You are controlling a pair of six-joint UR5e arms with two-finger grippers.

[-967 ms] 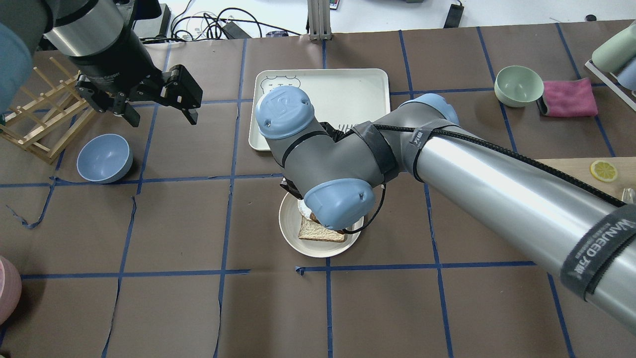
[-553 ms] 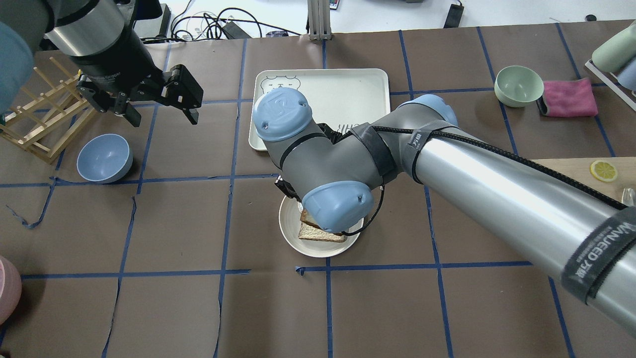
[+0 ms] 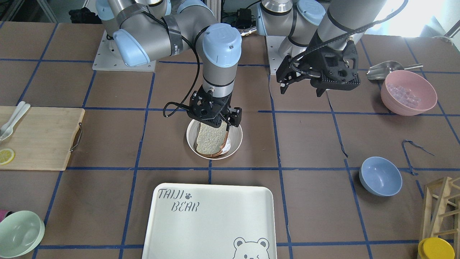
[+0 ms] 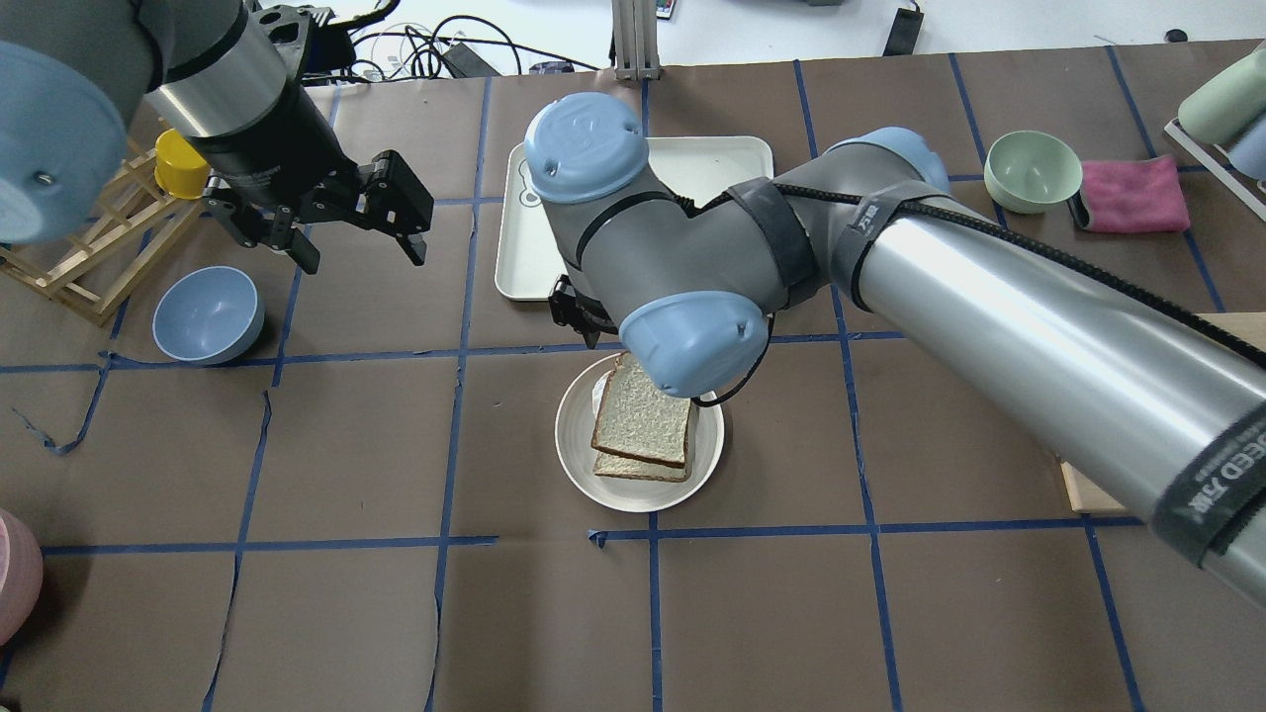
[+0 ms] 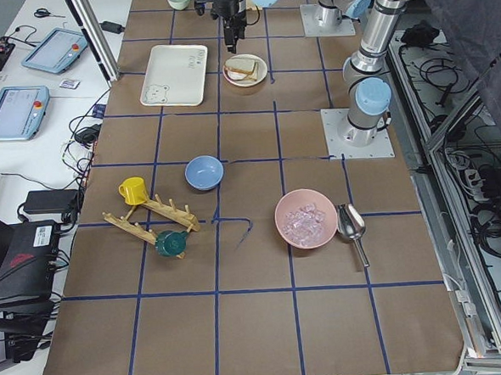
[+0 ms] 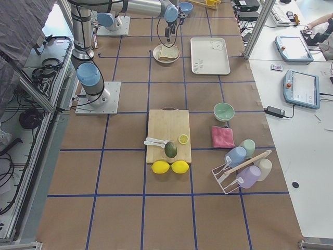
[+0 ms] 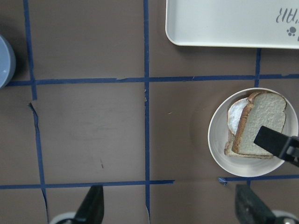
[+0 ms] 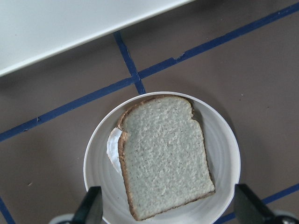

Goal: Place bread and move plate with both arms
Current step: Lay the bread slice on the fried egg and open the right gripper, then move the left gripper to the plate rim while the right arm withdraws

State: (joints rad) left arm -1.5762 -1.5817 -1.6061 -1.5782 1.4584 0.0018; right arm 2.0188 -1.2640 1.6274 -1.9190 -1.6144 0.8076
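Right claw (image 3: 215,121): fingers spread wide apart, holding nothing. It hangs over the far part of the plate (image 4: 574,435), pointing down, and in the right wrist view its two fingertips (image 8: 91,207) stand either side of the dish. They do not touch the rim.

Bread (image 4: 643,420): the dark-crusted slice lies flat inside the plate, free of the claw, its rounded top towards the far side. It rests on a second, paler slice (image 4: 638,467), whose near edge shows from under it. A small white patch (image 8: 112,147) shows at the left of the upper slice; what it is cannot be told.

The plate stands on the table (image 4: 346,445) near the middle, just near of a blue tape line. The white bear-print tray (image 4: 722,163) lies just beyond it on the far side, apart from it.

Left claw (image 4: 361,247): fingers apart, empty, held above the table, well to the left of the plate and at about the tray's depth. A blue bowl (image 4: 208,314) sits on the table left of and near to this claw
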